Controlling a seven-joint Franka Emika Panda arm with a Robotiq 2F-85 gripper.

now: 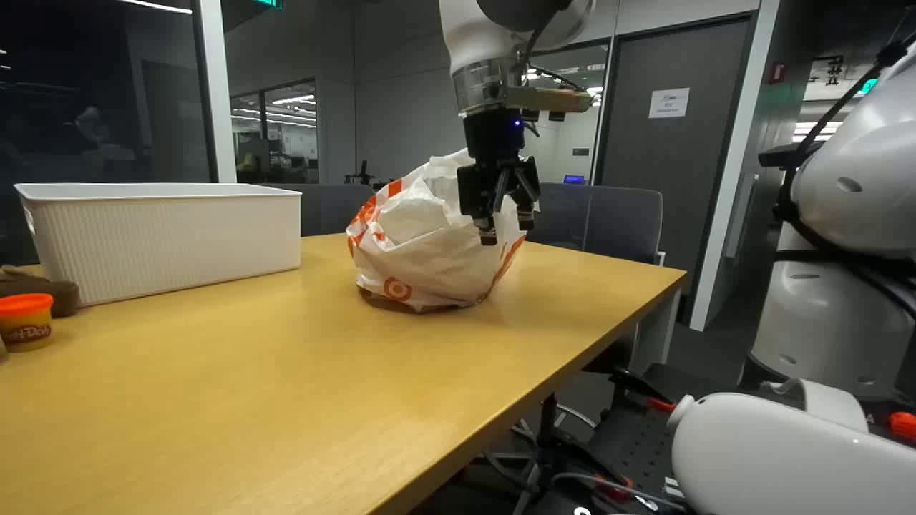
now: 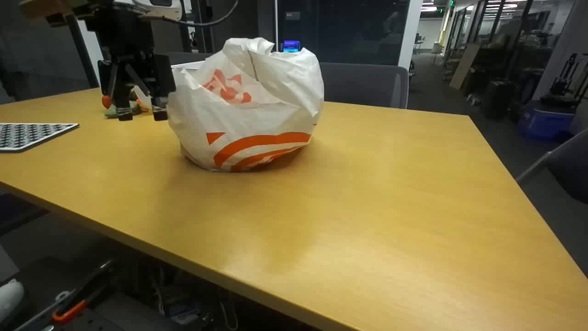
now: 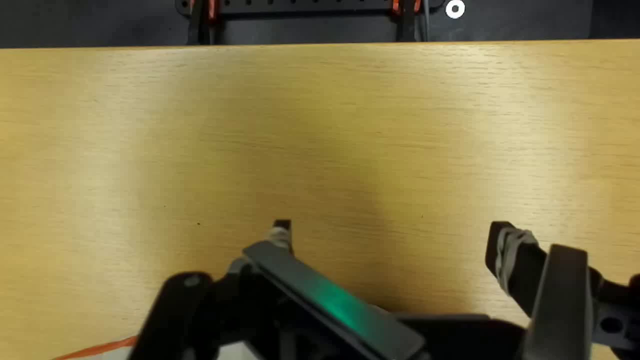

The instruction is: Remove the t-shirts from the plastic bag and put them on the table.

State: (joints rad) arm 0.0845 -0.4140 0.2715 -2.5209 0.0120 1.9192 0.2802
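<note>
One white plastic bag point(image 1: 429, 250) sits on your table point(image 1: 286, 400), near the frame's centre in an exterior view. Your gripper point(image 2: 142, 114) hangs at upper left in an exterior view, near the bag; whether they touch, you cannot tell. Its fingers point(image 3: 512, 252) spread wide apart in the lower half of your wrist view. A white bin point(image 1: 172, 243) stands at left in an exterior view.
</note>
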